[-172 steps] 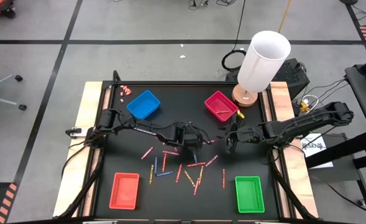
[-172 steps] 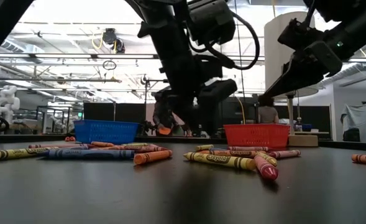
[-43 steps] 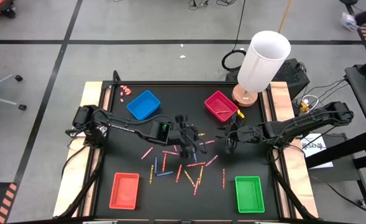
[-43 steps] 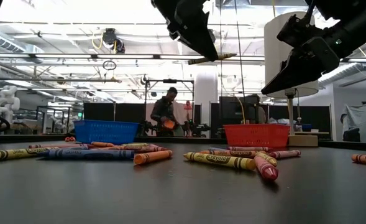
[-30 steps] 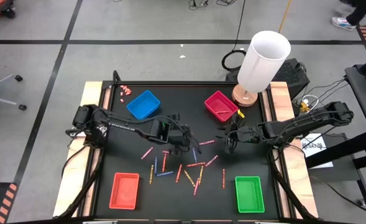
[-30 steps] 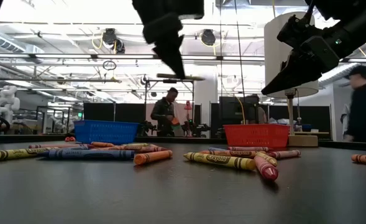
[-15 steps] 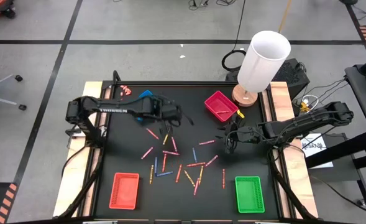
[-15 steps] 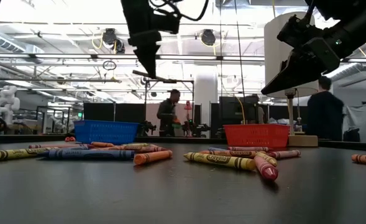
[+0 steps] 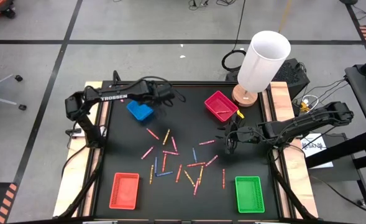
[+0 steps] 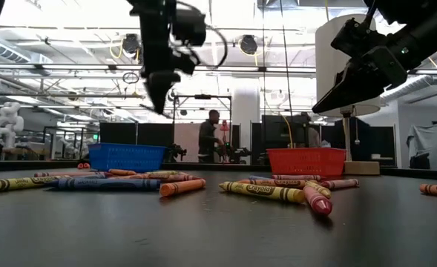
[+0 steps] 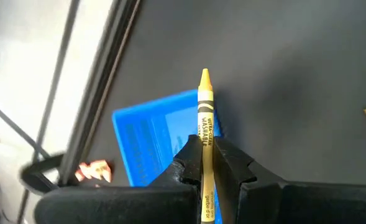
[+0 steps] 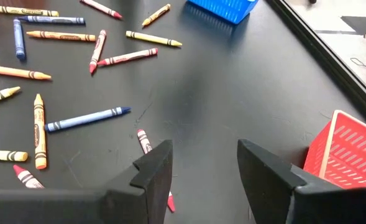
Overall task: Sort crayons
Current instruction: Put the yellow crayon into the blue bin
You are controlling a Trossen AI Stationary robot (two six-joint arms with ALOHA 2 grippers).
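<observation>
My left gripper hangs high over the far left of the black table, beside the blue tray, and is shut on a yellow crayon. In the left wrist view the crayon's pointed tip sticks out past the fingers, over the edge of the blue tray. Several crayons in red, pink, orange, yellow and blue lie flat in the table's middle. My right gripper waits open above the table at the right, near the magenta tray. My left gripper pinches the yellow crayon's wrapped shaft between its two fingers, well behind the tip. The crayon lies along the fingers and points forward and steeply down with them. Its back end runs on between the fingers. It is lifted clear of the table and tray.
A red tray sits at the near left and a green tray at the near right. A tall white cylinder stands on a wooden base at the far right corner. Tiny pink bits lie by the far left corner. People move in the room behind.
My left gripper has swung from above the crayon pile toward the table's far left, to the blue tray, rising high and turning about its wrist on the way. It has picked up the yellow crayon, which travelled with it. My right gripper has kept still.
</observation>
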